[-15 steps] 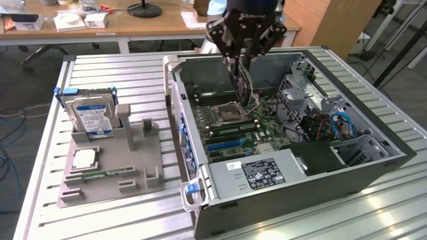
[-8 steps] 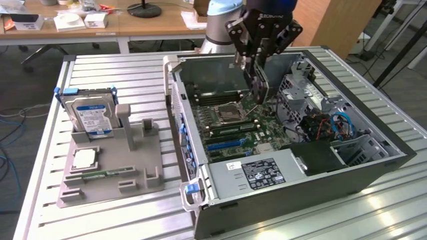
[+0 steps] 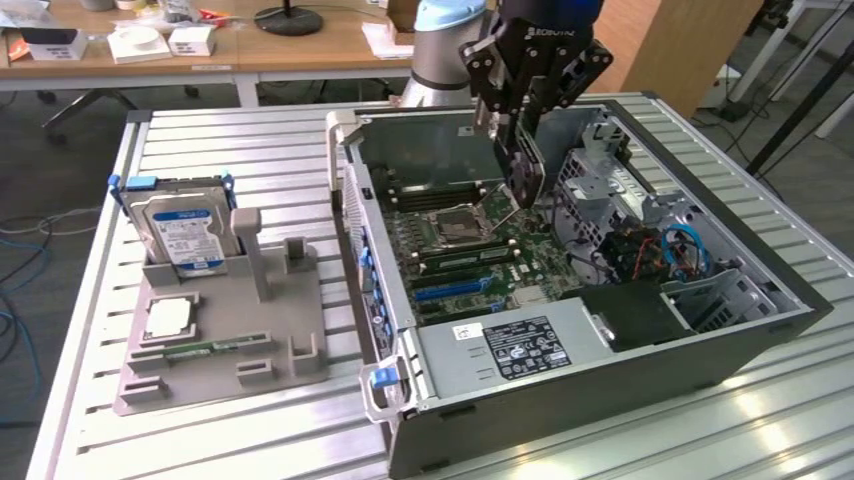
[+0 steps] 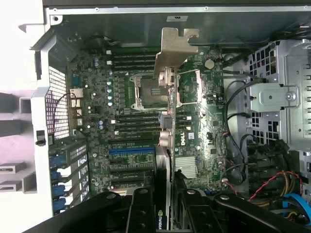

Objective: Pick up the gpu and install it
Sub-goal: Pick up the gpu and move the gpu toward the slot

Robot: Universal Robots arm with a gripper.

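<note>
The black pincer [image 3: 518, 128] is clenched on the thin, dark, rectangular gpu card [image 3: 525, 175]. The card hangs edge-down just beneath the pincer, pale metal bracket [image 4: 172, 48] outermost, above the green motherboard [image 3: 461, 235] inside the open grey computer case [image 3: 627, 385].

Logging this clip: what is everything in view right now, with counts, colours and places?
gpu: 1, dark with a pale metal bracket, held over the motherboard
computer case: 1, dark grey, lying open on the table
motherboard: 1, green, inside the case
power supply: 1, grey with a black label, at the case's near end
holder: 1, grey, on the table at the exterior view's left of the case
hard drive: 1, silver with a blue label, standing in the holder
memory stick: 1, green, lying in the holder
square chip: 1, pale, lying in the holder
table: 1, silver, slatted, under everything
gripper: 1, black, shut on the gpu
arm: 1, pale blue, behind the case
</note>
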